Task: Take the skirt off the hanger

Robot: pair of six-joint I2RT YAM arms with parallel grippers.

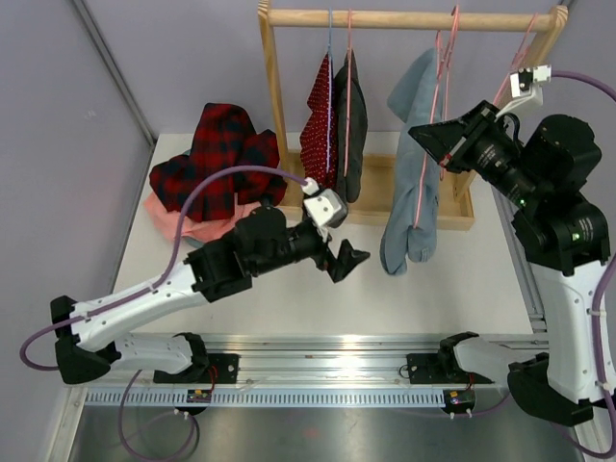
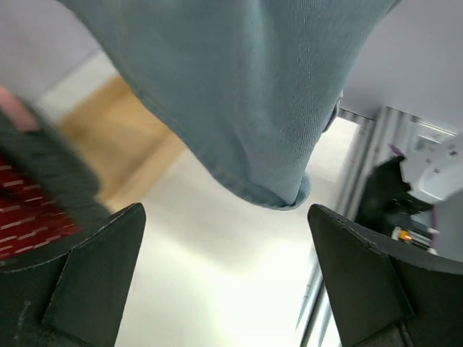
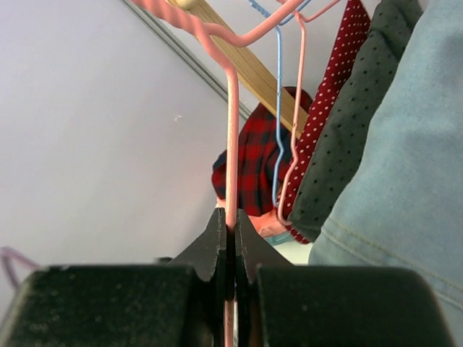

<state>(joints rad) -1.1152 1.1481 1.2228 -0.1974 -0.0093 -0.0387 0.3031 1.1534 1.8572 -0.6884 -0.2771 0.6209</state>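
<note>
- Plaid pile (image 1: 217,159) lies loose at the far left of the table (image 1: 289,298). Judged not part of this step.
- Left gripper (image 1: 348,262): jaws spread wide, holding nothing. It sits low, just left of the skirt's bottom hem. In the left wrist view the hem hangs above the gap between the fingers, with no contact visible.
- Skirt (image 1: 416,164): light-blue denim, draped on the pink hanger (image 3: 231,144), which hooks over the wooden rail (image 1: 404,17). Not off yet.
- Right gripper (image 3: 230,224): clamped tight on the hanger's pink wire, up beside the skirt's top.
- Progress, judged: early. The hanger is secured, the skirt is not gripped, and gripping it and pulling it free are still left to do.
</note>
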